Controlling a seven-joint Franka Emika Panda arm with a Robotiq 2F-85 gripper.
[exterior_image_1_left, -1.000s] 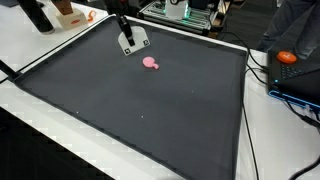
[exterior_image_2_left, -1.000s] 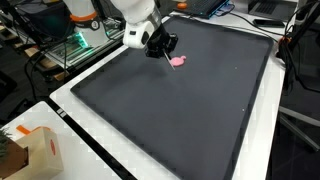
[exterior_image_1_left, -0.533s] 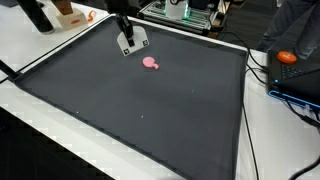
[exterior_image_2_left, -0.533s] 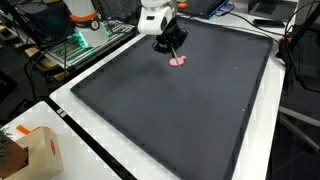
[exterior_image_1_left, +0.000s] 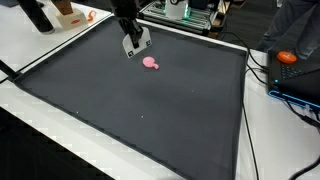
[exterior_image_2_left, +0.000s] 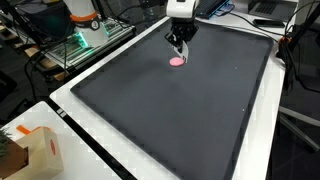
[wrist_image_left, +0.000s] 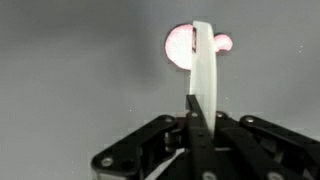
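Note:
A small pink piece (exterior_image_1_left: 151, 63) (exterior_image_2_left: 177, 60) lies on the black mat (exterior_image_1_left: 150, 110) near its far edge. My gripper (exterior_image_1_left: 131, 36) (exterior_image_2_left: 180, 38) hangs just above and beside it, shut on a thin white flat piece (exterior_image_1_left: 135, 44). In the wrist view this white piece (wrist_image_left: 203, 65) shows edge-on, sticking out from the gripper (wrist_image_left: 195, 105) and crossing in front of the pink piece (wrist_image_left: 181, 44). Whether the white piece touches the pink one or the mat, I cannot tell.
The mat (exterior_image_2_left: 170, 110) covers most of a white table (exterior_image_1_left: 40, 45). An orange object (exterior_image_1_left: 287, 57) and cables lie off the mat's side. A cardboard box (exterior_image_2_left: 30, 150) stands at a table corner. Equipment racks (exterior_image_1_left: 185, 12) line the far edge.
The arm has moved only slightly and turned the wrist, bringing the white piece over the pink piece. The pink piece has stayed in place.

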